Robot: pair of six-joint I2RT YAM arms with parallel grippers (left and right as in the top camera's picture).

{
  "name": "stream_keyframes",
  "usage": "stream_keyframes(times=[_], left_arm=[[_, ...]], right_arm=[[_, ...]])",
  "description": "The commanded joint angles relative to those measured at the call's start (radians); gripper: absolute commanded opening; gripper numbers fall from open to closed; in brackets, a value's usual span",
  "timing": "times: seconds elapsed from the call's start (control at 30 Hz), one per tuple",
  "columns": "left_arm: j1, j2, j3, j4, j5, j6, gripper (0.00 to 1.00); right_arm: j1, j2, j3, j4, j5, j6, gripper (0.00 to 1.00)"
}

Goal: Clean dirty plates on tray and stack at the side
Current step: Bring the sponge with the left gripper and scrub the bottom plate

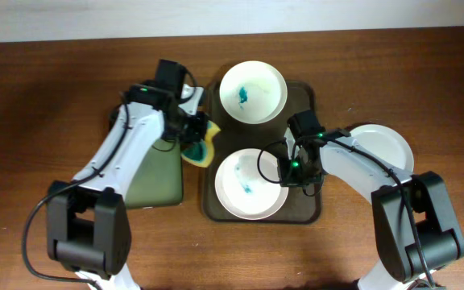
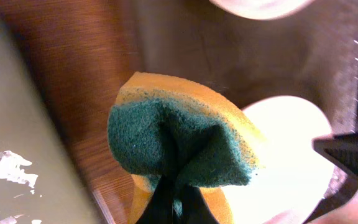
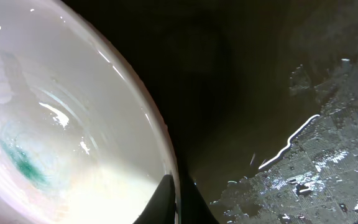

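1. White and round, 3 plates show from overhead: the far plate (image 1: 256,84) and the near plate (image 1: 244,197) lie on the dark brown tray (image 1: 303,101), each with a teal smear in its middle.
2. Third plate (image 1: 387,143) sits on the wooden table (image 1: 39,121) to the right of that tray, partly under the right arm, and the part that shows is plain white.
3. Right gripper (image 1: 292,171) is clamped on the right rim of the near plate, 1 finger inside the rim and 1 outside.
4. Left gripper (image 1: 193,138) pinches a yellow sponge (image 1: 202,149), its green scouring face folded, over the tray's left edge beside the near plate.
5. Green tray (image 1: 155,173), smaller, lies on the left under the left arm.
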Motion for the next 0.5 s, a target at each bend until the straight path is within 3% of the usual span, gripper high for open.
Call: stream_keyframes(times=[0.0,0.17,0.33,0.47], left_arm=[[-0.066,-0.026,0.022,0.038,0.033,-0.048,0.00],[-0.162,0.065,0.022,0.089,0.098,-0.139,0.00],[-0.336,0.264,0.022,0.197,0.134,-0.248,0.00],[-0.396,0.381,0.022,0.258,0.137,-0.257,0.00]], right_arm=[[-0.045,0.008,-0.012,-0.004,0.055,0.006,0.04],[-0.103,0.008,-0.012,0.006,0.032,0.061,0.04],[-0.103,0.008,-0.012,0.010,0.032,0.057,0.04],[-0.103,0.008,-0.012,0.010,0.032,0.057,0.04]])
